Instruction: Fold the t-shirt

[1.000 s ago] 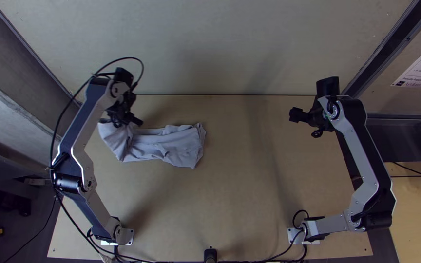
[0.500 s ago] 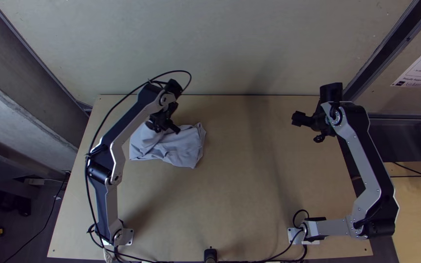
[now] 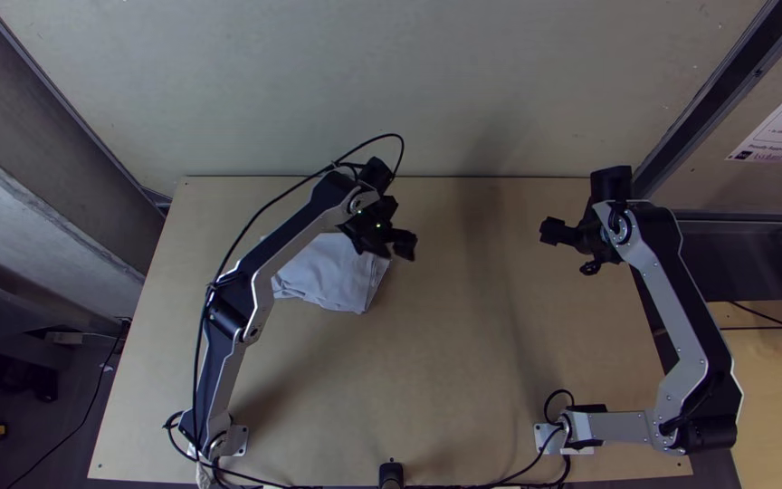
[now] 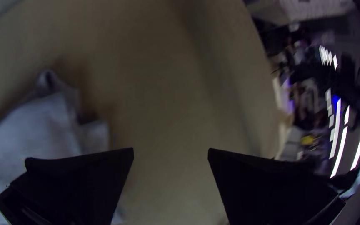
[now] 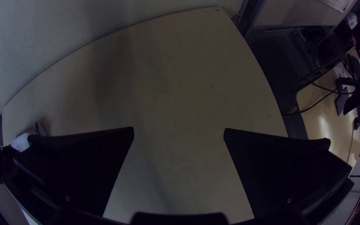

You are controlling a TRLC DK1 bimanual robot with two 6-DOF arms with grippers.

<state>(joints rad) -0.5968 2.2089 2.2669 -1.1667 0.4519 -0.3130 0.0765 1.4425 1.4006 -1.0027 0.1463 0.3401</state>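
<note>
In the top view the light grey t-shirt (image 3: 329, 274) lies as a compact folded bundle on the table's left half. My left gripper (image 3: 402, 246) is above its upper right edge. In the left wrist view my left gripper (image 4: 171, 151) stands open with bare table between its fingers, the t-shirt (image 4: 34, 135) beside and partly behind one finger. My right gripper (image 3: 565, 246) is well off to the right of the cloth. My right gripper (image 5: 179, 130) is open and holds nothing; a bit of the t-shirt (image 5: 21, 142) shows far off in that wrist view.
Bare wooden table (image 3: 463, 362) stretches between the two arms and in front of the cloth. A pale wall (image 3: 463, 81) rises behind the table's far edge. Cables (image 3: 300, 484) run along the near edge between the arm bases.
My left arm has swung right across the cloth. The t-shirt's left part, earlier stretched out to the left, has come in over the rest, and my left gripper is now off it. The right arm shifted slightly.
</note>
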